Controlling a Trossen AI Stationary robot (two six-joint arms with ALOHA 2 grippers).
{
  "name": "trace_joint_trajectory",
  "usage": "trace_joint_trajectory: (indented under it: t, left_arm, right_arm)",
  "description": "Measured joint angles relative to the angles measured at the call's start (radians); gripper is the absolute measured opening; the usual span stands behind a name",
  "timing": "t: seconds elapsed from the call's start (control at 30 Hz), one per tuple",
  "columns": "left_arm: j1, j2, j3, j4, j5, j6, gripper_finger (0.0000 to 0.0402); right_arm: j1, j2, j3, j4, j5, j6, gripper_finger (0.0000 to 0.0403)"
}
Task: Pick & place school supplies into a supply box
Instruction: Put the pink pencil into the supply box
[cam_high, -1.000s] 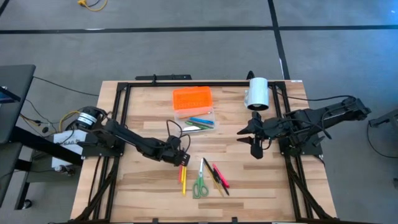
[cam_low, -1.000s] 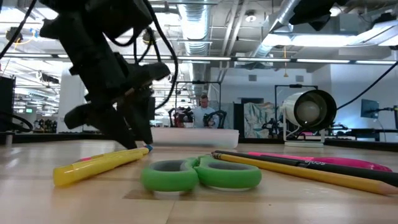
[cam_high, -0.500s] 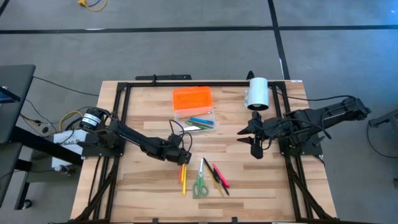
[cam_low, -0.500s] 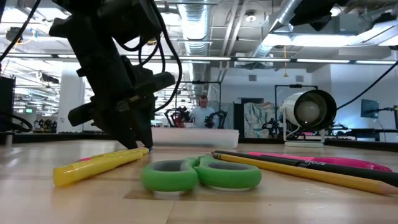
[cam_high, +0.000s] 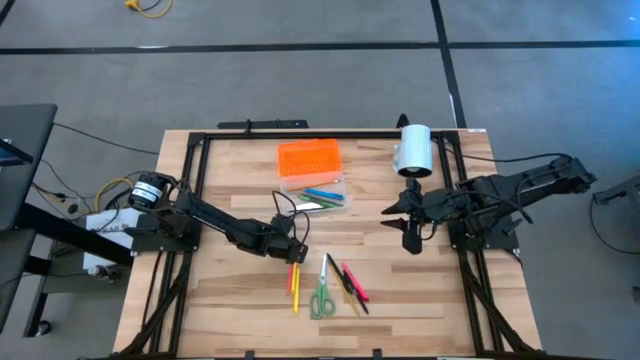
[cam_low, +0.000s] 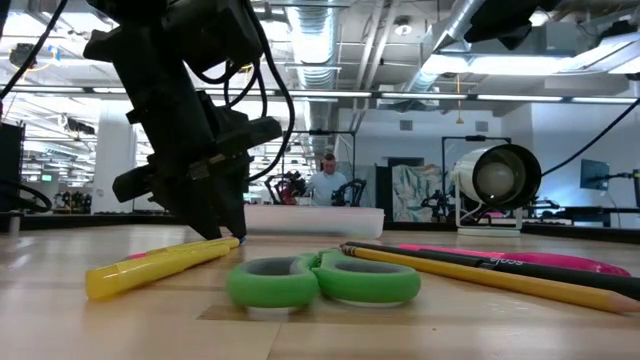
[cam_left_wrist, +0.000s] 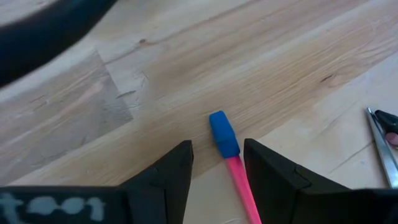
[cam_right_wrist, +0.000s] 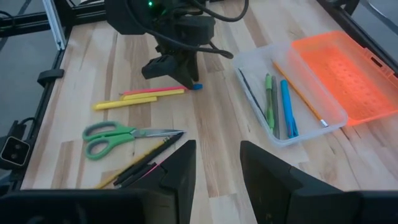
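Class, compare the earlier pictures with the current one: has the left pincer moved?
Yes. The left pincer has shifted slightly toward the green scissors, now straddling the pink pen with open fingers.

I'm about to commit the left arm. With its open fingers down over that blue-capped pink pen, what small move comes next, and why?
Probably close the left gripper. Its open fingers straddle the pink pen just behind the blue cap, down near the table in the low view. The pen lies on the wood, not yet gripped, so it cannot be lifted toward the supply box until the fingers shut.
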Motion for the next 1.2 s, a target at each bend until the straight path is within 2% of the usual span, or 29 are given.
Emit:
trace_joint_trajectory:
  t: [0.23, 0.43, 0.53, 0.67, 0.8, 1.03, 1.2]
  left_arm:
    - [-0.011, 0.0, 0.002, -0.06, 0.01, -0.01, 0.0144]
    - [-0.018, 0.0, 0.004, -0.043, 0.007, -0.031, 0.0144]
    - [-0.018, 0.011, 0.037, -0.116, 0.019, -0.001, 0.0142]
    - [-0.021, 0.017, 0.073, -0.233, 0.052, 0.079, 0.0128]
    - [-0.028, 0.018, 0.076, -0.226, 0.055, 0.15, 0.011]
    - [-0.027, 0.017, 0.077, -0.196, 0.113, 0.381, 0.0087]
    - [-0.027, 0.014, 0.076, -0.197, 0.154, 0.49, 0.0071]
  right_arm:
    - [0.001, 0.0, 0.0, 0.0, 0.0, 0.001, 0.0118]
    - [0.001, 0.0, 0.0, 0.0, 0.0, 0.001, 0.0118]
    - [0.001, 0.0, 0.0, 0.0, 0.0, 0.001, 0.0118]
    - [0.001, 0.0, 0.0, 0.0, 0.0, 0.001, 0.0118]
    - [0.001, 0.0, 0.0, -0.007, 0.0, 0.001, 0.0118]
    - [0.001, 0.0, 0.0, -0.013, 0.0, 0.001, 0.0118]
    - [0.001, 0.0, 0.0, -0.015, 0.0, 0.001, 0.0118]
